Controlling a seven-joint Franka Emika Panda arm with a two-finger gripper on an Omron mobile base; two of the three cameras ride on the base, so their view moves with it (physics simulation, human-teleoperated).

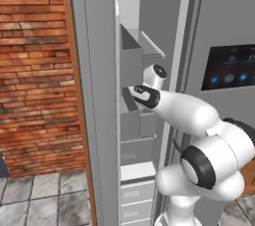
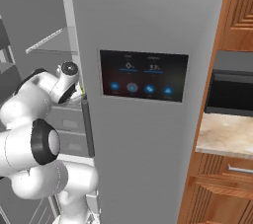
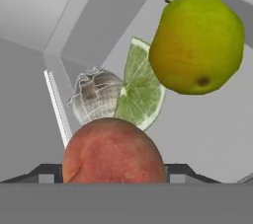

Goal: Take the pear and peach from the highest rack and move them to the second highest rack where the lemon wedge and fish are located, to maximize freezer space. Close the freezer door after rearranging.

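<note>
Inside the freezer, right up against the hand camera, the peach (image 3: 112,151) is seen sitting between the two dark finger tips of the gripper (image 3: 113,173), so it looks like it's clamped on the fruit, though actual contact on the sides is hidden behind the peach itself. Just past it, the lemon wedge (image 3: 141,90) and the fish (image 3: 96,94) are lying side by side on the grey rack floor (image 3: 197,134), touching or nearly so, with the pear (image 3: 197,45) parked beside the wedge toward the far wall.

So progress can be judged as pretty far along: the pear is apparently already placed on the rack with the wedge and fish, and the peach is being brought in to join them but hasn't been set down yet.

From the base views, the arm (image 1: 184,110) is reached into the compartment and the freezer door (image 1: 92,95) is standing wide open, so the release, the pull-out and the door closing are all left to be done.
</note>
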